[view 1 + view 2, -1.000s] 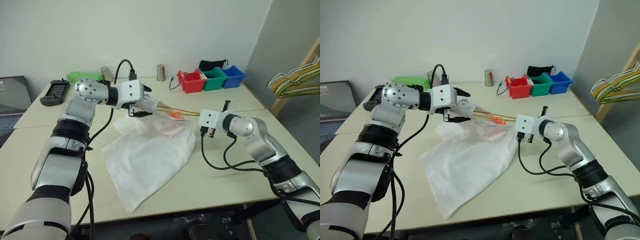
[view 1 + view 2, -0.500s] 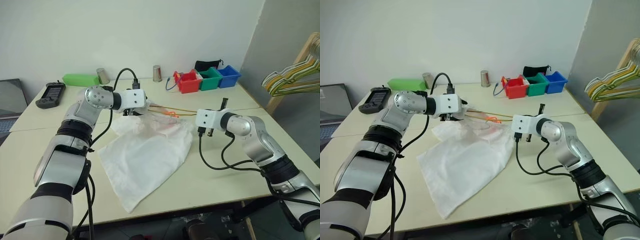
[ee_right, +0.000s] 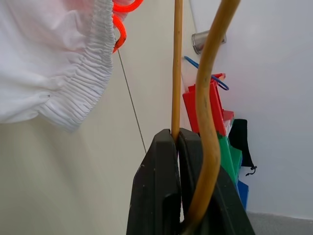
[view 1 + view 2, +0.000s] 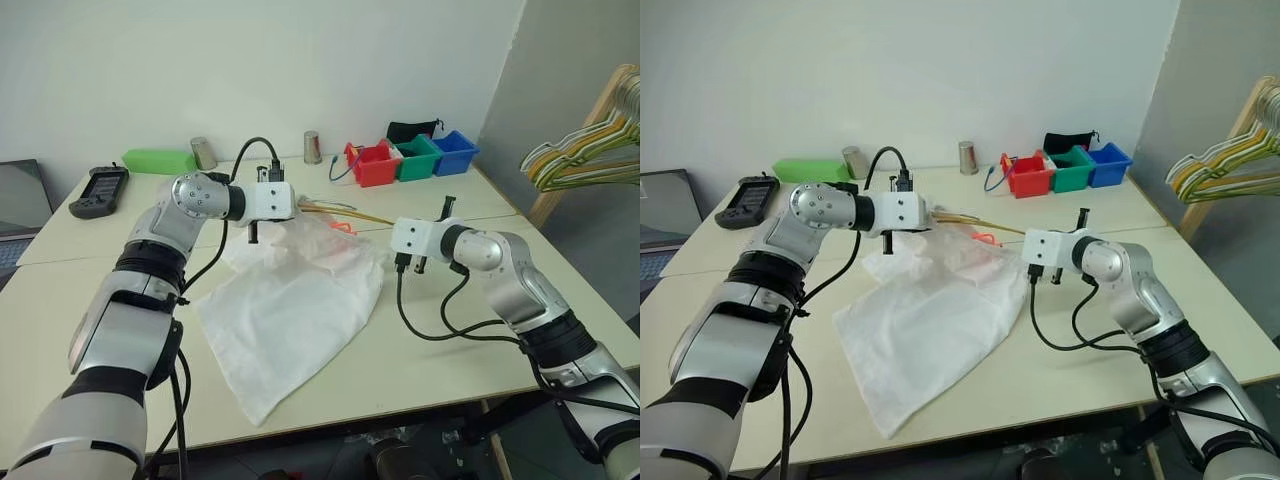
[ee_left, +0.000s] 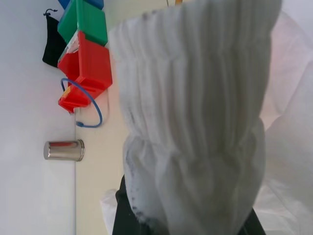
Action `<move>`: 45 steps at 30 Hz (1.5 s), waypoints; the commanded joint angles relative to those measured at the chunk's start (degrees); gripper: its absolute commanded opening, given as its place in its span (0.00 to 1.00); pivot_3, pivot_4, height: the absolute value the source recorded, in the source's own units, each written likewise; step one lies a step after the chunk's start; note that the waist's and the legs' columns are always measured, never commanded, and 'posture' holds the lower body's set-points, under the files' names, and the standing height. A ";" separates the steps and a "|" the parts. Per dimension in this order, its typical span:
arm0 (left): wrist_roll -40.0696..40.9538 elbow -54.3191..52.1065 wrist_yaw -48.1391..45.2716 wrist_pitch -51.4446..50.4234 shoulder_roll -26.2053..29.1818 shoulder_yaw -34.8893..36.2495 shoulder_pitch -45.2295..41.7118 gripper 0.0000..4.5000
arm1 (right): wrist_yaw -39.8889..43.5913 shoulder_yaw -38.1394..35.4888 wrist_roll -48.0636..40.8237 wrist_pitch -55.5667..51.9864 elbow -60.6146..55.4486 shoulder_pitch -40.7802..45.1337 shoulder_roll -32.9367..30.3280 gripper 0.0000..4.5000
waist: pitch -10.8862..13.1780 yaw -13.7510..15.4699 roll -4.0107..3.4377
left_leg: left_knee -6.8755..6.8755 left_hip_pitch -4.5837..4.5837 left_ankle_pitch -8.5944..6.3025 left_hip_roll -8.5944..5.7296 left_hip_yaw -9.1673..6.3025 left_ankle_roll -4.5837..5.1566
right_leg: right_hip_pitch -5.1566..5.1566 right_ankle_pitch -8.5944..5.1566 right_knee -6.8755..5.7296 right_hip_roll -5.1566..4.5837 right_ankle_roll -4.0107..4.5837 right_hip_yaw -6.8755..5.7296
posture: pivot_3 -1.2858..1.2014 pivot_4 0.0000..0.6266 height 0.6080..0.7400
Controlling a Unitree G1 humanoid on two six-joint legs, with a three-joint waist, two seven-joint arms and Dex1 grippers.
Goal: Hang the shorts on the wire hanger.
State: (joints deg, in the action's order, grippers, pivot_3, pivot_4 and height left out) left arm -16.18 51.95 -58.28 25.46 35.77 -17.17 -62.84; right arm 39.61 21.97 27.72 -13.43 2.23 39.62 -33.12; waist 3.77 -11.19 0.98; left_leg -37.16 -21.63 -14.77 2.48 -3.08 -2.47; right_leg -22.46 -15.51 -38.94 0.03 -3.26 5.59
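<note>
The shorts [image 4: 290, 315] lie spread on the table [image 4: 470, 330], their elastic waistband bunched up at the far end. The left gripper [image 4: 923, 216] sits right at that far end — its fingers pinched on the gathered waistband, which in the left wrist view rises as a ribbed white fold [image 5: 195, 122] from between the black fingertips.

To the right of the shorts, just past their edge, the right gripper [image 3: 180, 139] is clenched on the wire hanger [image 4: 975, 222]. The right wrist view shows one thin golden wire [image 3: 177, 63] running straight up from between the closed black fingers, with a second, curved wire beside them. The hanger reaches from that gripper across the far end of the shorts toward the left gripper, over the waistband. An orange-red loop [image 3: 120, 32] sits at the waistband's edge.

Beyond the shorts, at the table's far edge, stand the red bin [image 4: 375, 165], green bin [image 4: 420, 158] and blue bin [image 4: 456, 152], with a metal cup [image 4: 313, 147] to their left. Far right of the shorts, off the table, a bunch of hangers [image 4: 580, 160] hangs on a wooden rack.
</note>
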 commanded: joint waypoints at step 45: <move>31.91 -46.58 -8.07 -42.26 10.36 18.21 35.89 0.04 | 18.57 -18.48 -43.66 -48.20 7.25 0.91 8.70 0.99 | -0.02 -0.27 -0.02 | 0.09 0.29 0.00 0.06 -0.10 0.00 | 0.20 -0.18 -0.07 0.06 -0.14 -0.05 | 0.48 0.02 1.00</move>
State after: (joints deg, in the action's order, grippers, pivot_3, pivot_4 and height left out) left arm 13.92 8.57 -65.08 -14.71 44.30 -0.38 -27.07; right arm 57.49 4.05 -13.58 -63.28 5.10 36.48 -25.72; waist 3.75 -11.46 0.96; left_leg -37.08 -21.34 -14.77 2.54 -3.17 -2.47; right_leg -22.26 -15.68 -39.01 0.08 -3.38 5.55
